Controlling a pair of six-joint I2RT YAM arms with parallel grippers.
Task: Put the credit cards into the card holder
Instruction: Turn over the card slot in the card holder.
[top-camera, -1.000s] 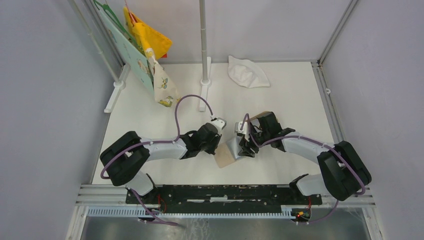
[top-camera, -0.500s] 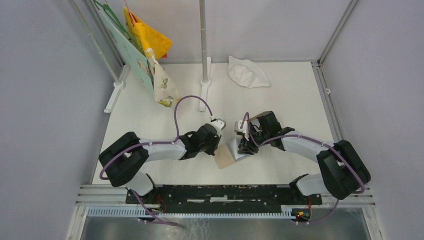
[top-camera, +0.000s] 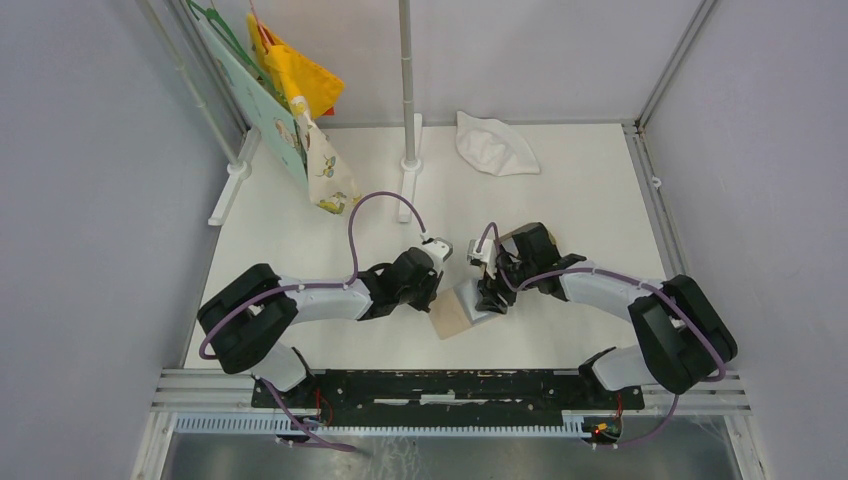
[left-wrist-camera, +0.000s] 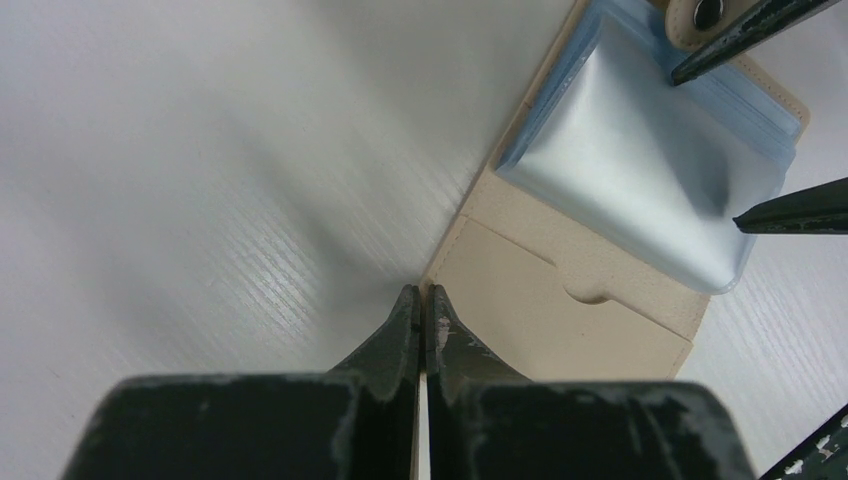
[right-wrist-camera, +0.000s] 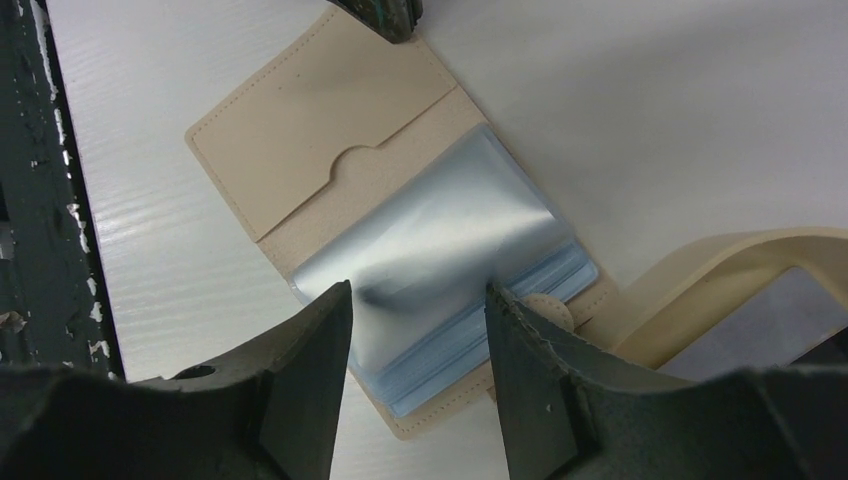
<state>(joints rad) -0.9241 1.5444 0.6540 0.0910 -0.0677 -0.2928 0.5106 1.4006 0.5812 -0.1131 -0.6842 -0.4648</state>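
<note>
card holder (right-wrist-camera: 290, 130) open as before, left fingers (left-wrist-camera: 400, 335) pressed together at its edge, right fingers (right-wrist-camera: 300, 400) spread above

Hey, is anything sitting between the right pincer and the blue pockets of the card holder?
Nothing visible. The right pincer hangs open directly over the blue pockets of the opened card holder; the shut left pincer sits aside at the beige flap's edge.

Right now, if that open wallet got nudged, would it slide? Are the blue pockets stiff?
Likely slides easily: the card holder lies thin and flat on a smooth table, perhaps why the shut left gripper sits at its edge. The blue pockets look floppy: the top one bulges and shines like soft film.
</note>
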